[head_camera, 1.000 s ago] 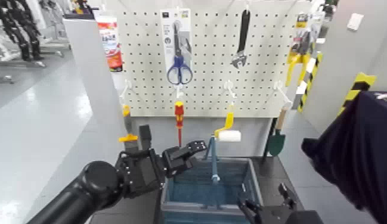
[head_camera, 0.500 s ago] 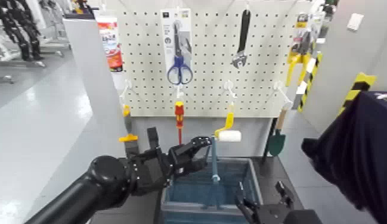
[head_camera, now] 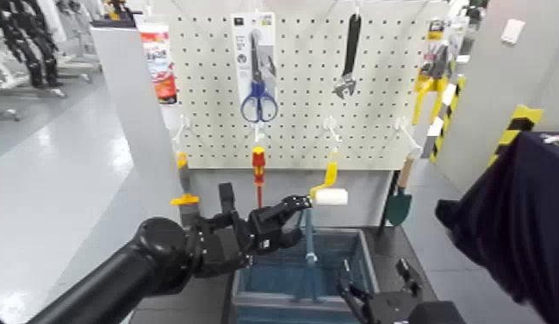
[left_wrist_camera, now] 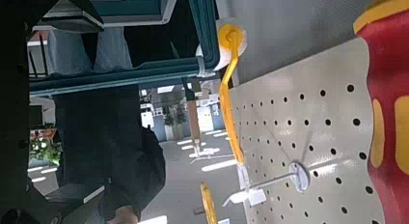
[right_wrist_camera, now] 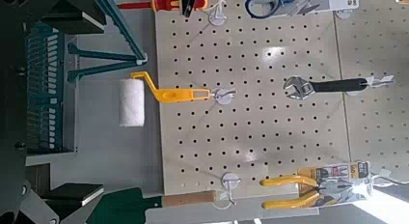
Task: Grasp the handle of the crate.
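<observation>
The blue-grey crate stands low in the middle of the head view, below the pegboard. Its thin handle stands upright over the crate's middle. My left gripper is open, level with the upper part of the handle and just to its left, fingertips almost at the bar. My right gripper is open and empty, low at the crate's right front corner. The left wrist view shows the crate rim and a handle bar. The right wrist view shows the crate and the handle.
A white pegboard behind the crate holds scissors, a wrench, a red screwdriver, a yellow-handled paint roller, a trowel and yellow pliers. A dark navy sleeve-like shape fills the right side.
My left gripper has moved slightly right, closer to the handle. The right gripper has shifted slightly at the crate's corner.
</observation>
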{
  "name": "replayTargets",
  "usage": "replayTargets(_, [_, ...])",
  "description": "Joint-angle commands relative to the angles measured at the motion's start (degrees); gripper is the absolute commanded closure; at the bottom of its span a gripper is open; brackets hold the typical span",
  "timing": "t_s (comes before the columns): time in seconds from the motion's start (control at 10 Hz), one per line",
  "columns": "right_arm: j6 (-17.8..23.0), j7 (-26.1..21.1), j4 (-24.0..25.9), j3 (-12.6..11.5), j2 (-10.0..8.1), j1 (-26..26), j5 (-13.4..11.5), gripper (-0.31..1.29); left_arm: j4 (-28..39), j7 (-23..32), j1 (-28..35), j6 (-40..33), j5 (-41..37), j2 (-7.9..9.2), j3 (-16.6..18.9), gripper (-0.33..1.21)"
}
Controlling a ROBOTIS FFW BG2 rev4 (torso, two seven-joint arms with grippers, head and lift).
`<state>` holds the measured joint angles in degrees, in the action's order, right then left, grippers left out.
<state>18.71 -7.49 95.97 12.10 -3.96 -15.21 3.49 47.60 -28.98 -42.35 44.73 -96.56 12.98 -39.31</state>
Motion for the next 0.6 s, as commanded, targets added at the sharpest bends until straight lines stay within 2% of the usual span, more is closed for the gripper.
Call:
replayTargets(0.1, [0.45, -0.06, -0.17, 0.29, 0.00, 0.35, 0.02, 0.14, -1.54, 0.07, -0.72, 0.10, -1.44, -0.59, -1.12, 0.15])
replayTargets(0.2, [0.63, -0.06, -0.17, 0.29, 0.00, 0.35, 0.02, 0.14, -1.98, 0.07, -0.72, 0.27, -1.96, -0.85, -1.47, 0.16])
replayTargets(0.3, [0.80, -0.15, -0.25, 0.29, 0.00, 0.35, 0.02, 0.14, -2.51, 0.07, -0.81, 0.54, -2.75, -1.03, -2.17, 0.24])
replayTargets(0.4, [0.89, -0.15, -0.34, 0.38, 0.00, 0.44, 0.02, 0.14, -2.77, 0.07, -0.81, 0.89, -3.28, -1.12, -2.61, 0.52])
replayTargets(0.5, [1.07, -0.24, -0.34, 0.38, 0.00, 0.44, 0.02, 0.14, -3.03, 0.07, -0.81, 0.89, -3.46, -1.21, -2.61, 0.73])
replayTargets(0.6, [1.24, -0.33, -0.43, 0.38, 0.09, 0.44, 0.02, 0.14, -3.12, 0.16, -0.81, 0.80, -3.46, -1.21, -2.61, 0.82])
